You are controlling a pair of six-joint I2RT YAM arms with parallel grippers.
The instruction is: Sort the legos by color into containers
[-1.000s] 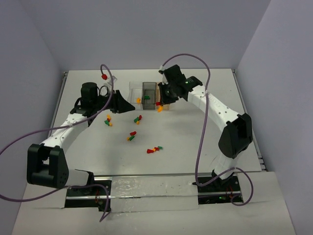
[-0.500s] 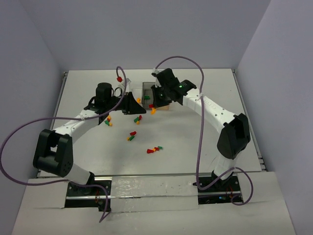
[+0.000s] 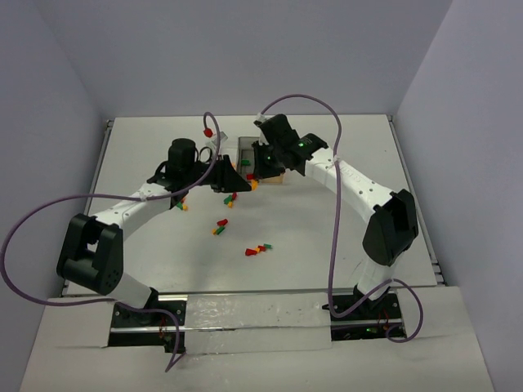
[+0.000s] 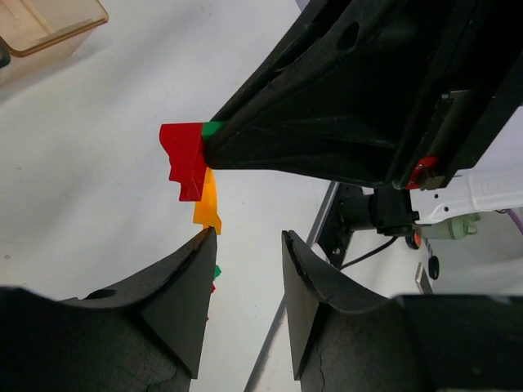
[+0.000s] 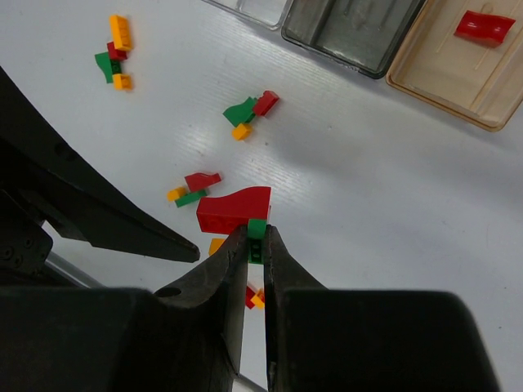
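My right gripper (image 5: pixel 256 234) is shut on a small green lego (image 5: pixel 257 228) held above the table. A red lego (image 5: pixel 234 207) is stuck to that green one, and an orange piece (image 4: pixel 207 204) hangs under the red one (image 4: pixel 184 159). My left gripper (image 4: pixel 248 237) is open and sits just below this cluster. Its left fingertip is at the orange piece, and nothing lies between its jaws. The containers lie beyond: a clear one (image 5: pixel 255 10), a dark grey one (image 5: pixel 359 28) and an amber one (image 5: pixel 437 77) holding a red lego (image 5: pixel 484 24).
Loose legos lie in small mixed clumps on the white table (image 3: pixel 327 237), at the left (image 3: pixel 180 204), in the middle (image 3: pixel 221 227) and nearer the front (image 3: pixel 258 249). Purple cables loop over both arms. The amber container (image 4: pixel 49 24) shows at the left wrist view's corner.
My left arm has swung right until its open gripper meets the right gripper. My right gripper moved left off the containers with the lego cluster, then held still.
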